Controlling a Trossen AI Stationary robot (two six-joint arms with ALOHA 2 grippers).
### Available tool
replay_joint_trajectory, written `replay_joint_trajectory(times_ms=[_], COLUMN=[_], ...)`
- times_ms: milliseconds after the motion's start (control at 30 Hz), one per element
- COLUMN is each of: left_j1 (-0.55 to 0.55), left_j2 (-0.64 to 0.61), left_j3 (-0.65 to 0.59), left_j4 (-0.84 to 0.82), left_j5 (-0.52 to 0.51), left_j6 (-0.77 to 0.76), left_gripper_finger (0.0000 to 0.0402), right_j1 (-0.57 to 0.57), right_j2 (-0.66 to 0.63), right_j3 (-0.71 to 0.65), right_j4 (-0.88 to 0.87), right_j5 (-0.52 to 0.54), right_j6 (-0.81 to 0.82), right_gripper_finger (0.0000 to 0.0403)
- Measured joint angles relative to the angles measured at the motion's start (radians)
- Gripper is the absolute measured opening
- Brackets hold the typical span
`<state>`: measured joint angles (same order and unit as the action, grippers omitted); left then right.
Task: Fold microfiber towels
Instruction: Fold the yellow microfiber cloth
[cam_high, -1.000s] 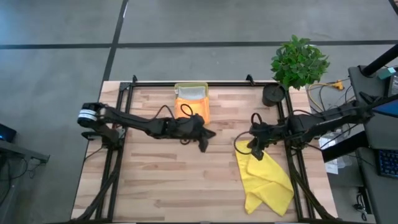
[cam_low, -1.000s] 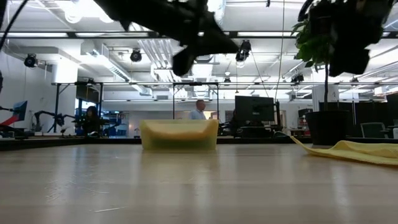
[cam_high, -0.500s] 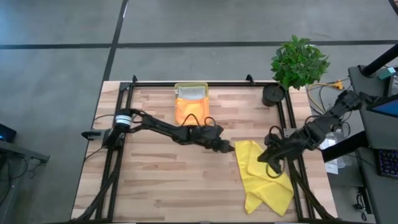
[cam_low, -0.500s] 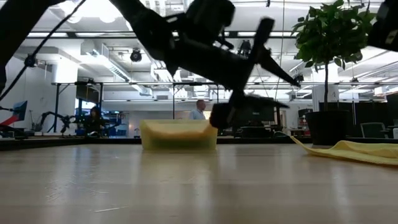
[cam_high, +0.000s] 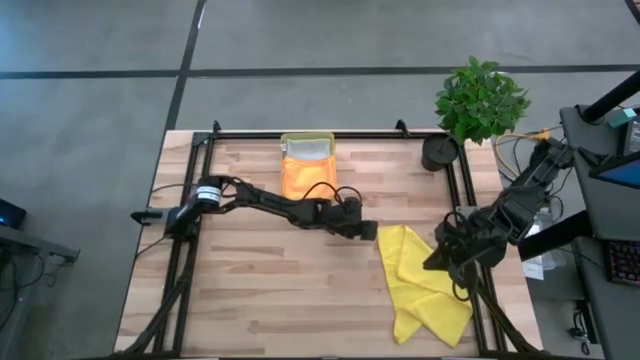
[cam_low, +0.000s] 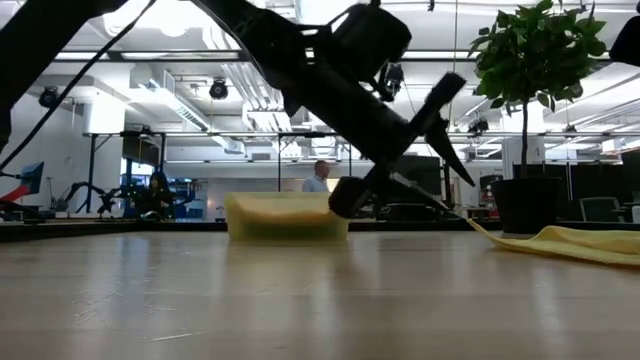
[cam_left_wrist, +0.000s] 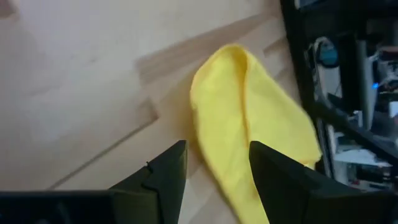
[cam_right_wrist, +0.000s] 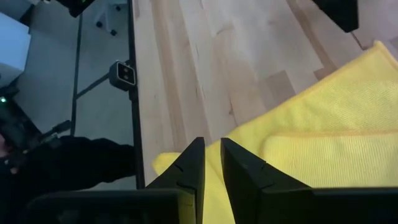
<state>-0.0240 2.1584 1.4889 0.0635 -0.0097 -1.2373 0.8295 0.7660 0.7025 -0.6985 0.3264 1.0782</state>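
Note:
The yellow towel (cam_high: 425, 285) lies crumpled and partly folded on the right half of the table, also in the low view as the towel (cam_low: 585, 243). My left gripper (cam_high: 365, 231) is open just left of its far left corner (cam_left_wrist: 233, 68). In the left wrist view my left gripper (cam_left_wrist: 214, 171) has the cloth showing past its spread fingers. My right gripper (cam_high: 440, 258) hovers over the towel's right edge. In its wrist view my right gripper (cam_right_wrist: 211, 163) is shut with nothing between the fingers. An orange towel (cam_high: 306, 176) lies in the tray (cam_high: 308, 140).
The yellow plastic tray (cam_low: 288, 215) stands at the far middle of the table. A potted plant (cam_high: 480, 98) and a black round pot (cam_high: 438, 152) are at the far right corner. A black frame (cam_high: 465, 200) runs along the table's edges. Bare wood spreads at the near left.
My left gripper has swung from beside the tray toward the table's right, come down low at the yellow towel's far left corner, and opened. My right gripper has drawn back from that corner toward the table's right and near edges. The towel lies as before.

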Motion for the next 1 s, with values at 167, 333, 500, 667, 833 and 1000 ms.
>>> replay_joint_trajectory(times_ms=[167,333,500,667,833,1000], left_j1=[0.0,0.0,0.0,-0.001,0.001,-0.001], left_j2=[0.063,0.135,0.215,0.262,0.268,0.264], left_j3=[0.045,0.158,0.286,0.345,0.349,0.348], left_j4=[-0.004,-0.075,-0.131,-0.136,-0.145,-0.152], left_j5=[0.006,0.017,0.02,0.005,0.009,0.031], left_j6=[-0.013,-0.022,-0.014,-0.013,-0.01,0.11], left_gripper_finger=[0.0161,0.0161,0.0161,0.0161,0.0136,0.003], right_j1=[0.0,0.0,0.018,0.048,0.066,0.065], right_j2=[0.0,0.001,0.0,0.001,0.001,0.003], right_j3=[0.0,0.0,0.0,0.0,0.0,0.0], right_j4=[0.003,0.011,0.018,0.016,0.016,0.016], right_j5=[0.0,-0.002,-0.012,-0.013,-0.013,0.026], right_j6=[0.012,0.014,0.015,0.022,0.025,0.001], right_gripper_finger=[0.0048,0.0048,0.0048,0.0048,0.0048,0.0048])
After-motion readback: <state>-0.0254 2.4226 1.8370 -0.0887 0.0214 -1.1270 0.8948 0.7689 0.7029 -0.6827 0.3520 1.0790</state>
